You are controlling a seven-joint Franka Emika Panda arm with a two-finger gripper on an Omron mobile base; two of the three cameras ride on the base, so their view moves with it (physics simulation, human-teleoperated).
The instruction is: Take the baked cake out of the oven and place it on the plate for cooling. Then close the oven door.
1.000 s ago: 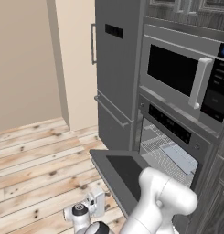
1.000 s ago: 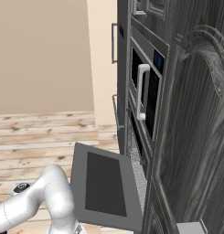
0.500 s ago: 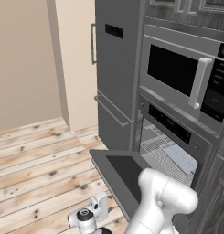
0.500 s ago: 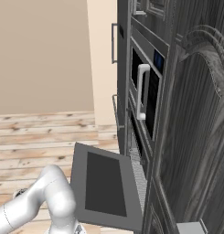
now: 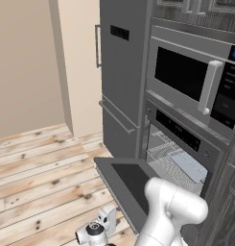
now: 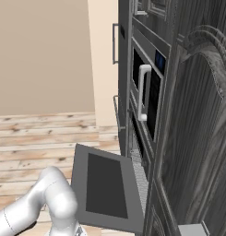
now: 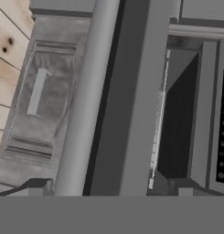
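Note:
The oven (image 5: 179, 144) stands with its door (image 5: 131, 180) folded down flat; wire racks (image 5: 164, 151) show inside, with a flat grey tray (image 5: 188, 166) on one. I cannot make out the cake, and the plate is out of view. My gripper (image 7: 109, 188) is open and hangs low in front of the door's outer edge. Its tips stand wide apart on either side of the long bar handle (image 7: 83, 105), with nothing held. In the left base view my hand (image 5: 97, 231) sits near the floor, just left of the door. The right base view shows the door (image 6: 105, 186) from the side.
The microwave (image 5: 195, 81) with its vertical handle (image 6: 143, 92) sits above the oven. A tall grey fridge (image 5: 121, 67) stands to the left. Dark cabinet fronts (image 6: 197, 129) close off the right. Wooden floor (image 5: 37, 163) lies open to the left.
My hand has sunk a little lower and nearer the open door's front edge. The jaws have stayed wide open. The oven door has not moved.

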